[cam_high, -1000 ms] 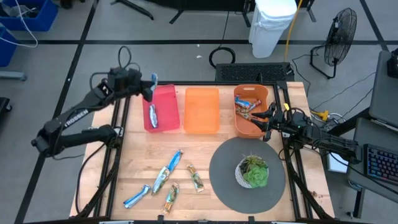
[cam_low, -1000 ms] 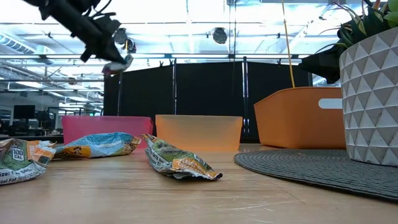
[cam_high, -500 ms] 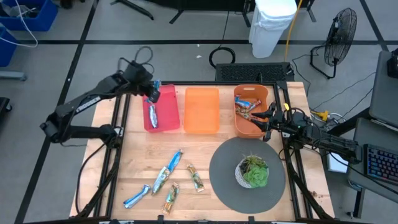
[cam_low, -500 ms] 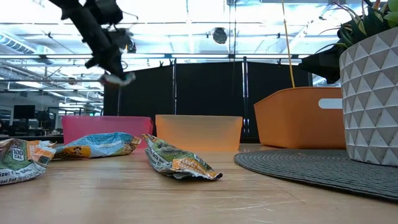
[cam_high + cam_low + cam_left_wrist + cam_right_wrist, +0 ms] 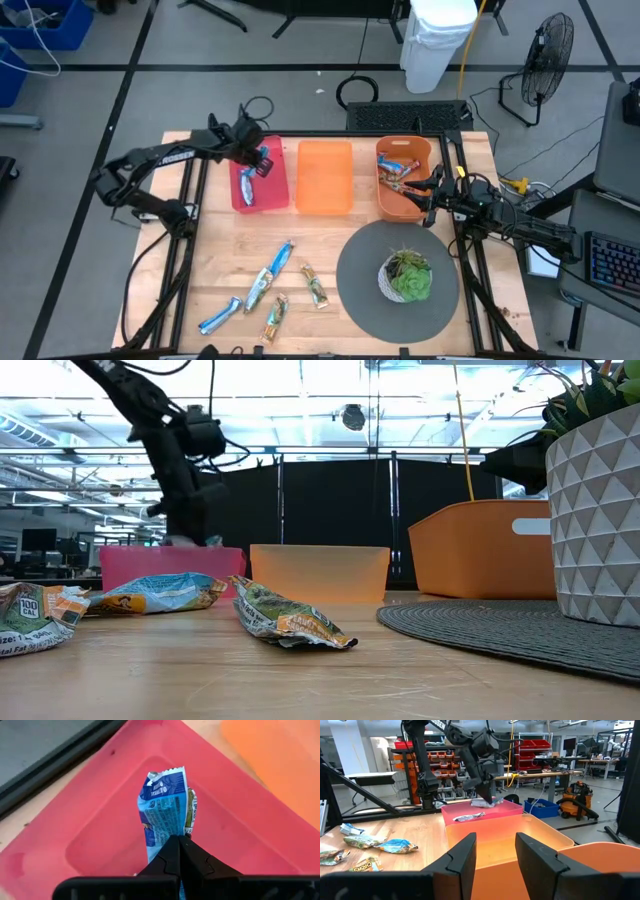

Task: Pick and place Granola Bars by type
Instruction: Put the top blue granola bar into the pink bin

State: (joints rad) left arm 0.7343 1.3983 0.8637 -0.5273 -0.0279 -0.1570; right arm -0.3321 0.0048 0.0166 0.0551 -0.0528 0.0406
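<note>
Moved down and in: left gripper (image 5: 262, 163), clamped on a blue bar (image 5: 167, 820), now hangs low over the pink tray (image 5: 278, 150), above the blue bar already inside (image 5: 247, 188). Release looks next. Loose bars (image 5: 268, 282) lie on the near table. Farther right, right gripper (image 5: 432, 187) waits by the orange bin (image 5: 385, 205), fingers apart.

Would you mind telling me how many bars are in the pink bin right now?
2. One bar lies on the pink bin's floor; a blue bar hangs just above it, pinched in the left end effector. Others could be hidden under the arm.
</note>
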